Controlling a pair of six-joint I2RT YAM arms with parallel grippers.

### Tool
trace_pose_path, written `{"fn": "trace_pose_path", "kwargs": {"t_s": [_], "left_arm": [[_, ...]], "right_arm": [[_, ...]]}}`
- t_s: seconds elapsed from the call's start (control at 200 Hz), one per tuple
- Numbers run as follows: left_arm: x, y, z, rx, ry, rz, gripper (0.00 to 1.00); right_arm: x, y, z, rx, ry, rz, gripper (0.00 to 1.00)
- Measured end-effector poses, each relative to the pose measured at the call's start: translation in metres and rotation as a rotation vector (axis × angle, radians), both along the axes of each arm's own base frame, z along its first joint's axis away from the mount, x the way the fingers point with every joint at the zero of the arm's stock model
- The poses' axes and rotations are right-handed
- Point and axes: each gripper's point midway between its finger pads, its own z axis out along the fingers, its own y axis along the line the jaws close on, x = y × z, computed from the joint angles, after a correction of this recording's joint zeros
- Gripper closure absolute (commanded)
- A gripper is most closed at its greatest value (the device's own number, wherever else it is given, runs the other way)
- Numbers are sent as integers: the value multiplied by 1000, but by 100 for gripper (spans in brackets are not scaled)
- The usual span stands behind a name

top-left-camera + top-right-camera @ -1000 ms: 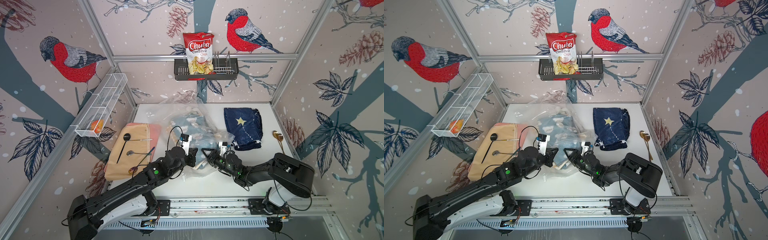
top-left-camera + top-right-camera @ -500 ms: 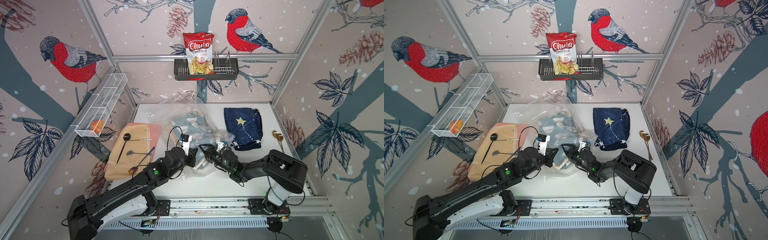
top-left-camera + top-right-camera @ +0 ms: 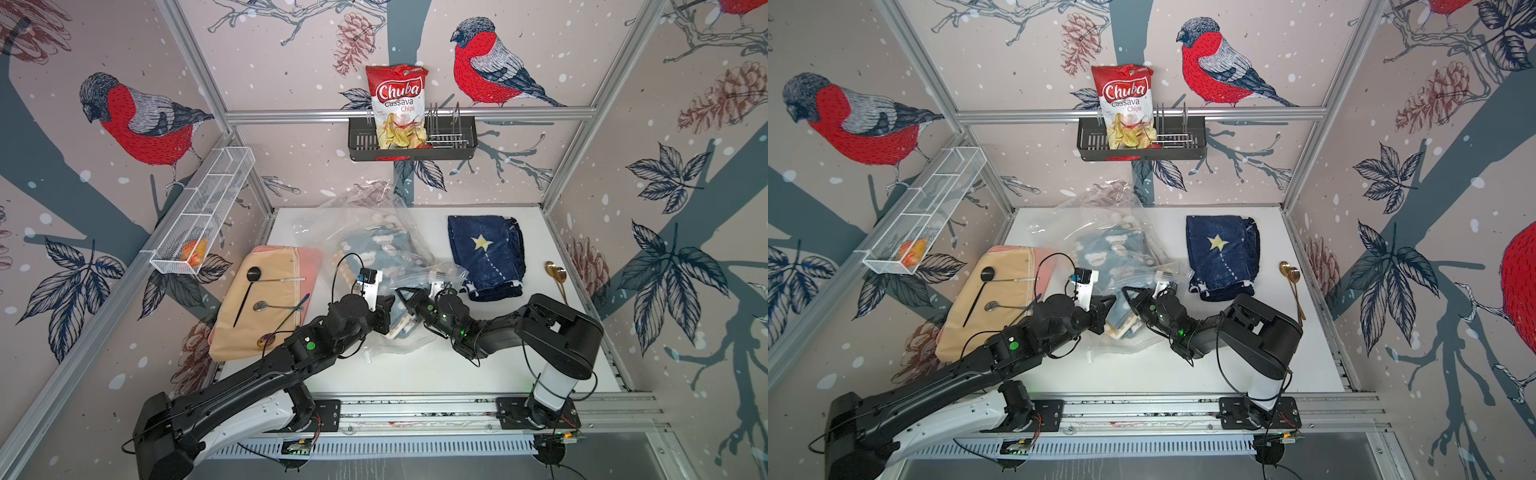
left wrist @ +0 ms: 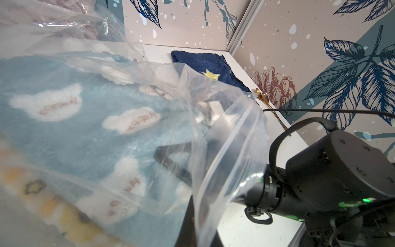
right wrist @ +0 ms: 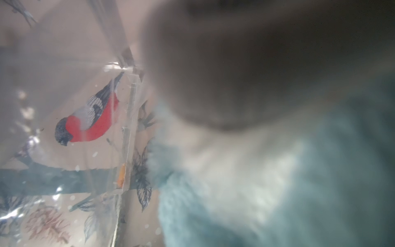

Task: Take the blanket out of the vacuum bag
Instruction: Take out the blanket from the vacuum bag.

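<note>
Main risk for you now: the right gripper (image 3: 405, 298) is inside the mouth of the vacuum bag (image 3: 374, 232) w/ its fingers together, and in the left wrist view the dark fingers (image 4: 171, 162) show thru the film, pressed on the blanket (image 4: 70, 136). You can't confirm from any view how much fleece they've pinched. If it's just a thin tuft, a pull will prob slip off. If film got caught along w/ the fleece, the whole bag will drag across the table (image 3: 415, 374) instead of letting the blanket go.

The left gripper (image 3: 384, 313) sits at the near edge of the bag, fingers shut. Looks like it's holding up the film at the bag's mouth, but the plastic hides the contact, so don't count on it as an anchor. If it lets go, bag and blanket travel together. Also, both wrists are v. close; a wide swing by either arm could knock the other.

Right wrist cam is no help: blurred fleece and a dark blob fill most of it.

How the thing looks: blanket is light blue fleece w/ white cloud-ish patches carrying reddish lettering, plus a cream/yellow patterned edge at the near end. Bunched, not flat. It's nearly all inside the bag, mid-table, betw. the peach cushion (image 3: 266, 299) and the navy star blanket (image 3: 484, 253). Bag is puffed, crinkly, mouth open toward the arms. Soft, grabby fabric; likely to cling to the film on the way out.
</note>
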Motion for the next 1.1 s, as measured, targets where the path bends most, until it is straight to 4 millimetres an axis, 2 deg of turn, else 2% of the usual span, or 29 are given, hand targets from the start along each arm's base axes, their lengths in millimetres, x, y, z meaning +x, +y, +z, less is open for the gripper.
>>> {"fn": "trace_pose_path", "kwargs": {"t_s": [0.095, 0.27, 0.52, 0.655, 0.905, 1.101], "left_arm": [[0, 0, 4, -7, -7, 3, 100], [5, 3, 10, -2, -27, 27, 100], [10, 4, 4, 25, -28, 50, 100], [13, 3, 3, 29, -30, 62, 100], [20, 2, 1, 28, -36, 93, 100], [26, -6, -2, 33, -31, 94, 100]], "right_arm": [[-6, -1, 17, 21, -18, 13, 100], [-19, -8, 35, 25, -44, 31, 100], [-38, -30, 49, 7, -65, 41, 100], [-55, -41, 59, -3, -92, 57, 100], [-91, -55, 103, -17, -214, 58, 100], [-116, -67, 86, -80, -210, 79, 100]]}}
